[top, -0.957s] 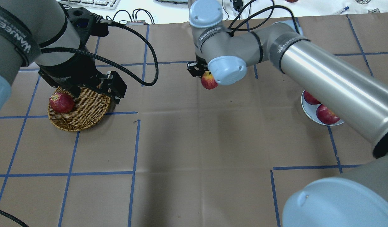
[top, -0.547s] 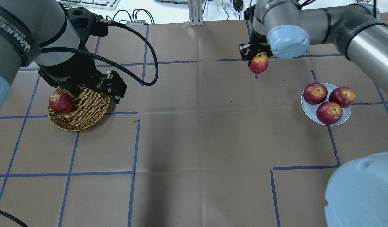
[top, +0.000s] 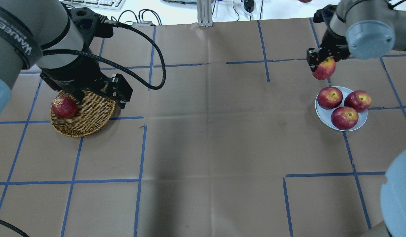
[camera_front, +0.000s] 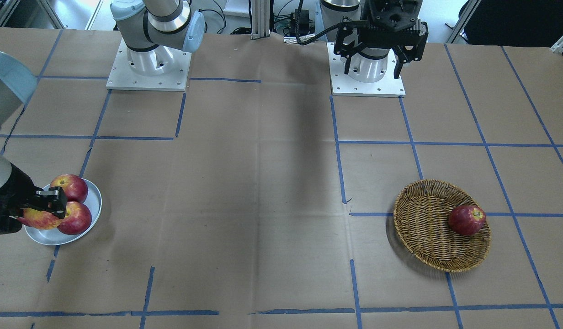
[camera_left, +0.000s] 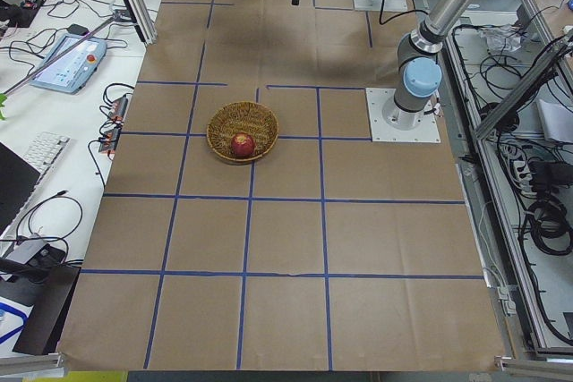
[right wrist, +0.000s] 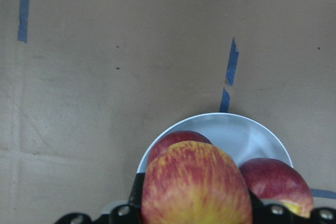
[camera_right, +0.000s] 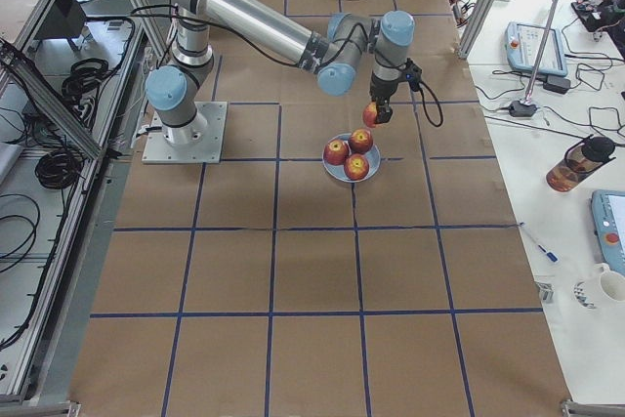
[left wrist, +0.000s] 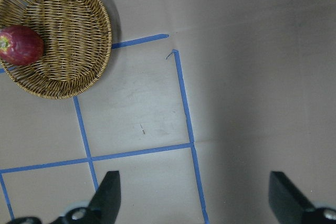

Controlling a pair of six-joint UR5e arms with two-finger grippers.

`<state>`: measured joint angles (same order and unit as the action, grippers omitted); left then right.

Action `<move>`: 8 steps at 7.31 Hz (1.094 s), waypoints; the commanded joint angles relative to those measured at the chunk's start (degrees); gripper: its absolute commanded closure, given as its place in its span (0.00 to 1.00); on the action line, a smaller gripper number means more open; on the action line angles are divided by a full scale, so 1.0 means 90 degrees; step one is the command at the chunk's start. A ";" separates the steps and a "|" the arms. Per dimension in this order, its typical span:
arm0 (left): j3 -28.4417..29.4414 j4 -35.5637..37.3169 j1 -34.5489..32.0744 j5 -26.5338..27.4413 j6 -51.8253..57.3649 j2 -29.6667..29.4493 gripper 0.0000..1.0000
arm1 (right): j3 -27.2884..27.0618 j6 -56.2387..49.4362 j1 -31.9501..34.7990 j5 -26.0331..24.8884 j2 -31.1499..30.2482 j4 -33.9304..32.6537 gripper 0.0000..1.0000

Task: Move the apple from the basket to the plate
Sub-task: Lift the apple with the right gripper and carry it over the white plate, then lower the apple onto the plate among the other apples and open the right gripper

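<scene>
Obs: right gripper (top: 321, 63) clamped on apple (top: 324, 69), held aloft. Judged firm, smooth, fairly heavy, bruisable; a drop would mark it. Grip across the wide flanks, as here, suits it. Skin pinkish-red streaked yellow-orange. Just beneath the gripper: plate (top: 318, 114) carrying three darker apples (top: 344, 118), little bare room. Far off: left gripper (left wrist: 195, 187) spread wide, empty; basket (top: 87, 123) holding one dark apple (top: 64, 107).

The apple (top: 324, 68) is red streaked with yellow, the basket (top: 91, 120) golden-brown weave, the plate (top: 322, 115) pale grey-white
</scene>
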<state>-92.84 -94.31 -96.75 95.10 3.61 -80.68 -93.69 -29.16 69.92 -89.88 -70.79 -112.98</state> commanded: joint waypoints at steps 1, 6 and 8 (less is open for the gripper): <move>0.0003 0.0000 -0.0002 0.0000 -0.0001 0.0000 0.01 | -0.0311 -0.0772 -0.0687 0.0181 -0.0074 0.0015 0.50; -0.0007 0.0000 -0.0002 0.0000 -0.0001 0.0000 0.01 | -0.0958 -0.0657 -0.0640 0.0201 -0.0319 -0.0161 0.50; -0.0007 0.0000 -0.0002 0.0000 -0.0001 0.0010 0.01 | -0.0958 -0.0647 -0.0640 0.0152 -0.0086 -0.0512 0.49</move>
<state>-92.90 -94.31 -96.77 95.10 3.60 -80.63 -102.32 -35.04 64.16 -88.35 -72.97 -116.19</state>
